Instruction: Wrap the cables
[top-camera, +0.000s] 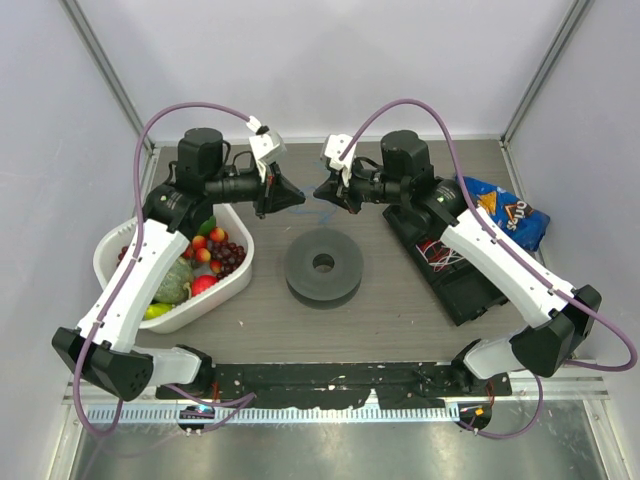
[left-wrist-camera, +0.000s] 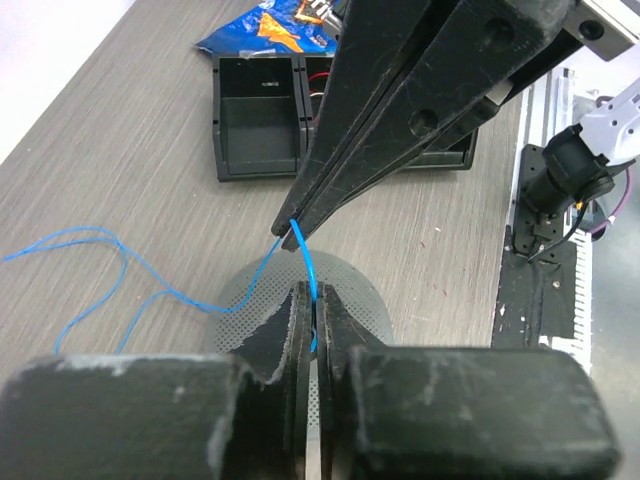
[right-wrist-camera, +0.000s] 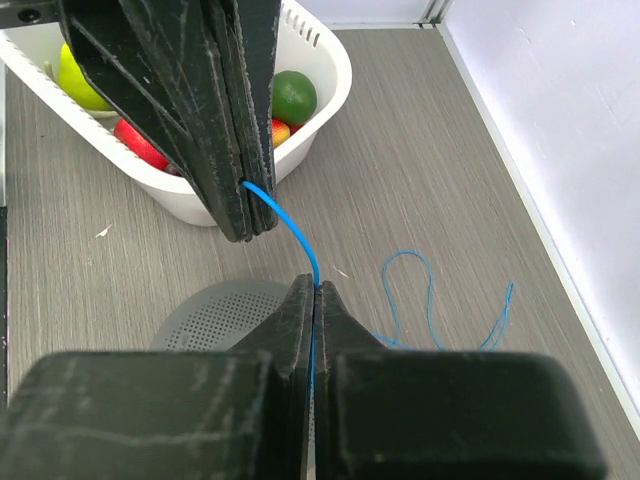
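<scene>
A thin blue cable (left-wrist-camera: 308, 258) spans the short gap between my two grippers, which meet tip to tip above the back of the table. The left gripper (left-wrist-camera: 313, 292) is shut on one part of the cable. The right gripper (right-wrist-camera: 314, 284) is shut on it a little further along, and a short blue arc (right-wrist-camera: 290, 228) bridges the two. In the top view the left gripper (top-camera: 296, 197) and right gripper (top-camera: 320, 192) nearly touch. The rest of the cable lies in loose loops (right-wrist-camera: 430, 300) on the wood behind them.
A dark grey round perforated disc (top-camera: 323, 265) sits just in front of and below the grippers. A white basket (top-camera: 110, 255) of fruit stands at the left. A black compartment box (top-camera: 470, 295) and a blue chip bag (top-camera: 510, 212) lie at the right.
</scene>
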